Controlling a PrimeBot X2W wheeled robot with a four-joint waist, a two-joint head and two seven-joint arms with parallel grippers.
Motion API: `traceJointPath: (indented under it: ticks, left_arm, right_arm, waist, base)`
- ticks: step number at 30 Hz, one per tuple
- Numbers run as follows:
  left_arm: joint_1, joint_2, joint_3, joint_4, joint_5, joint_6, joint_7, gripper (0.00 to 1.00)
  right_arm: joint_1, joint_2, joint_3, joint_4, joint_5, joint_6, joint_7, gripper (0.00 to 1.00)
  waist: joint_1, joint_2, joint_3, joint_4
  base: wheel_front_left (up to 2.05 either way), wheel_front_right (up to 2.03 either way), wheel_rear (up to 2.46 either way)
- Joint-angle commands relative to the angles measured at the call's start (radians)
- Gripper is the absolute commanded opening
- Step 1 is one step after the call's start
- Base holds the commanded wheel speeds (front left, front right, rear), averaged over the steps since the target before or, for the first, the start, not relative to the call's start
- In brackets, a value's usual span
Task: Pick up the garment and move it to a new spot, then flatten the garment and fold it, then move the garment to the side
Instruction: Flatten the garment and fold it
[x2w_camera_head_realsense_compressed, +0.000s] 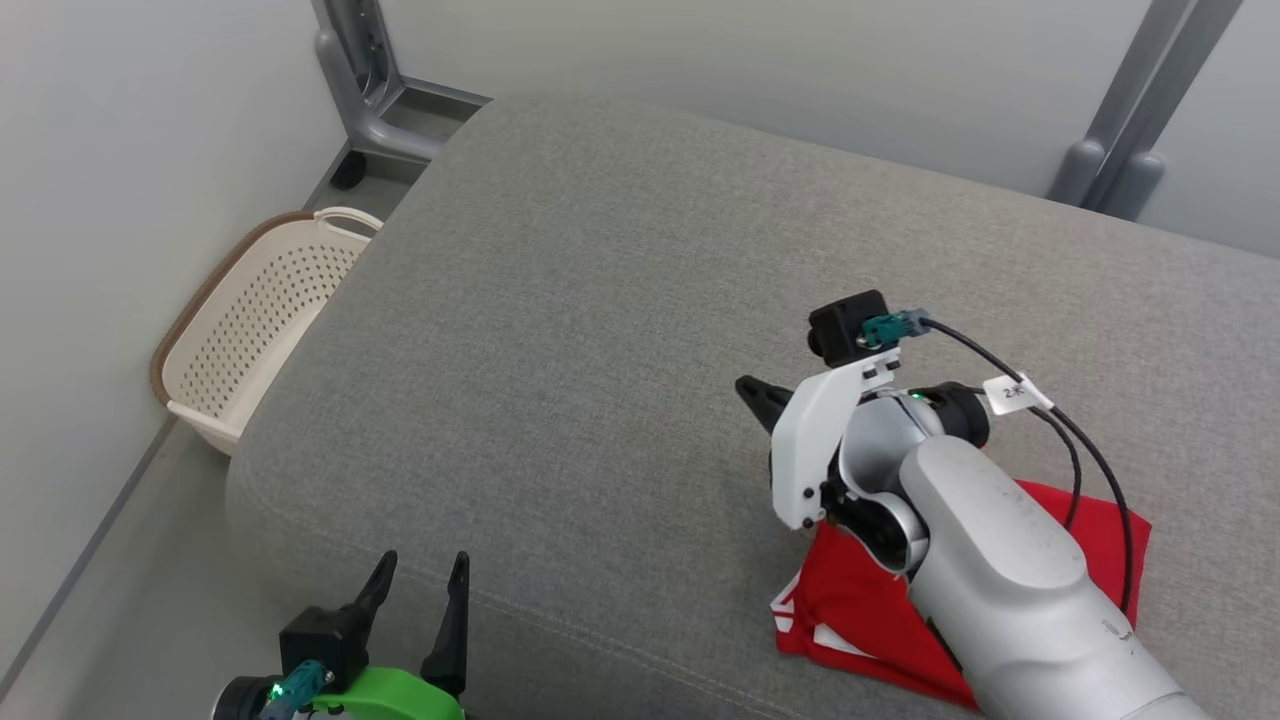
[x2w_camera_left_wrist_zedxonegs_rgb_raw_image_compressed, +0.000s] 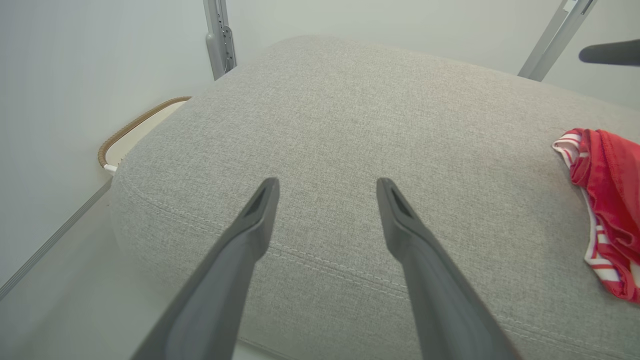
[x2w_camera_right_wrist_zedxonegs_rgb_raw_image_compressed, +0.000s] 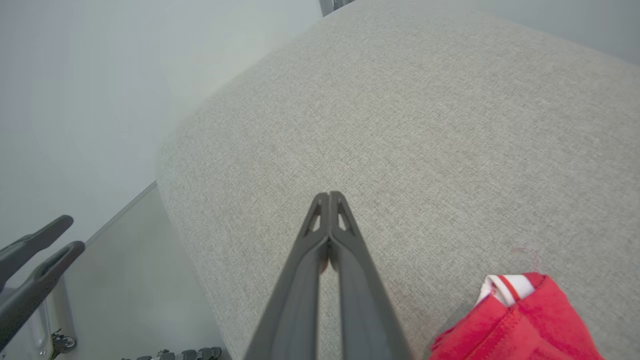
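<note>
Fingers of the right gripper (x2w_camera_right_wrist_zedxonegs_rgb_raw_image_compressed: 329, 196) are pressed together on nothing, poised over the bare grey cushion (x2w_camera_right_wrist_zedxonegs_rgb_raw_image_compressed: 425, 125) just left of the red garment (x2w_camera_right_wrist_zedxonegs_rgb_raw_image_compressed: 515, 320). Those of the left gripper (x2w_camera_left_wrist_zedxonegs_rgb_raw_image_compressed: 327, 185) stand fully apart and empty at the cushion's near left edge. The garment lies as a compact bundle at the near right of the cushion and appears folded, so the step in hand is probably the final shift to the side. To do it well, part the right fingers, take all layers at one edge together, and slide low so the fold holds. In the head view the right forearm (x2w_camera_head_realsense_compressed: 1000, 560) hides part of the garment, and a perforated basket (x2w_camera_head_realsense_compressed: 260, 320) stands on the floor at far left. The left wrist view adds the white-striped trim (x2w_camera_left_wrist_zedxonegs_rgb_raw_image_compressed: 597, 250) along the garment's left edge.
</note>
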Motion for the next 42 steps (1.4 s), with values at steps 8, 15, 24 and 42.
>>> traceJointPath:
  ticks: [8, 15, 24, 42]
  left_arm:
    - [0.031, 0.026, 0.015, -0.025, -0.01, 0.018, -0.004, 1.0]
    - [0.03, 0.03, 0.013, -0.046, -0.012, 0.026, 0.003, 1.0]
    - [0.016, 0.034, 0.017, -0.053, -0.015, 0.028, 0.001, 1.0]
    - [-0.002, 0.052, 0.024, -0.077, 0.001, 0.033, -0.004, 1.0]
  right_arm:
    - [0.037, -0.005, -0.203, 0.001, -0.158, 0.0, 0.022, 1.0]
    - [0.147, -0.004, -0.385, -0.134, -0.279, 0.0, 0.098, 1.0]
    - [0.341, -0.004, -0.494, -0.356, -0.319, 0.0, 0.24, 1.0]
    - [0.526, -0.004, -0.612, -0.457, -0.302, 0.0, 0.298, 1.0]
  waist:
    - [0.0, 0.0, -0.036, -0.094]
    - [0.0, 0.0, -0.039, -0.158]
    - [0.0, 0.0, -0.022, -0.206]
    - [0.0, 0.0, 0.01, -0.215]
  base:
    - [0.0, 0.0, 0.0]
    - [0.0, 0.0, 0.0]
    - [0.0, 0.0, 0.0]
    - [0.0, 0.0, 0.0]
